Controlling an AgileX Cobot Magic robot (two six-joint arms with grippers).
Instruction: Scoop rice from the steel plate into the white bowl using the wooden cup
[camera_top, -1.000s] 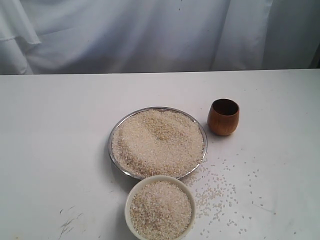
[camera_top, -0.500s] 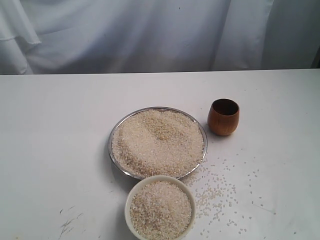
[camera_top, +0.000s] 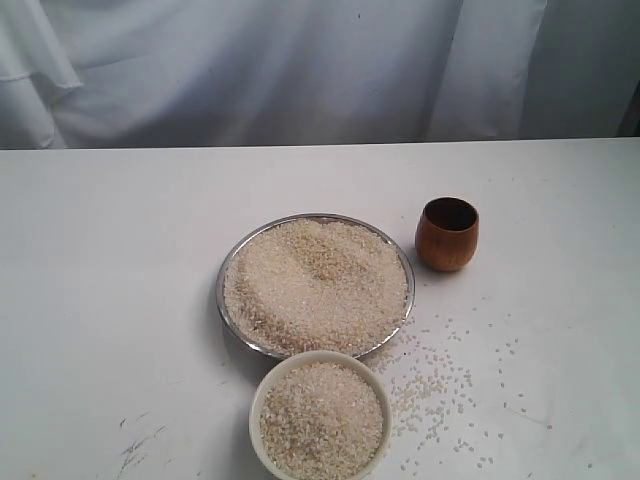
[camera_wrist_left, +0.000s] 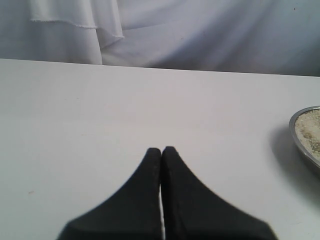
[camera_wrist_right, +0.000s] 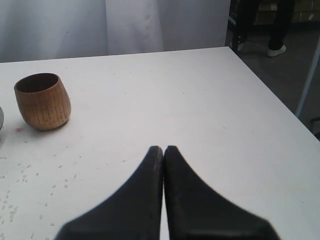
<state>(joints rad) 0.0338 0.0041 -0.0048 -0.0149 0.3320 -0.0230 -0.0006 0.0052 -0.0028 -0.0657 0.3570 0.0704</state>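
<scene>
White worktop (camera_top: 120, 250), matt, backed by a white curtain (camera_top: 250, 70). Left tool (camera_wrist_left: 161, 150): tips together, empty. Plate (camera_wrist_left: 295, 132) of rice (camera_wrist_left: 307, 125) ahead of it, towards the right tool (camera_wrist_right: 163, 149). Right tool: tips together, empty. Cup (camera_wrist_right: 42, 101) upright ahead, well apart, with loose grains (camera_wrist_right: 22, 176) scattered between. Bowl (camera_top: 256, 400), rice-filled, just beside the plate's rim. Grey floor (camera_wrist_right: 270, 55) beyond the worktop's edge.
</scene>
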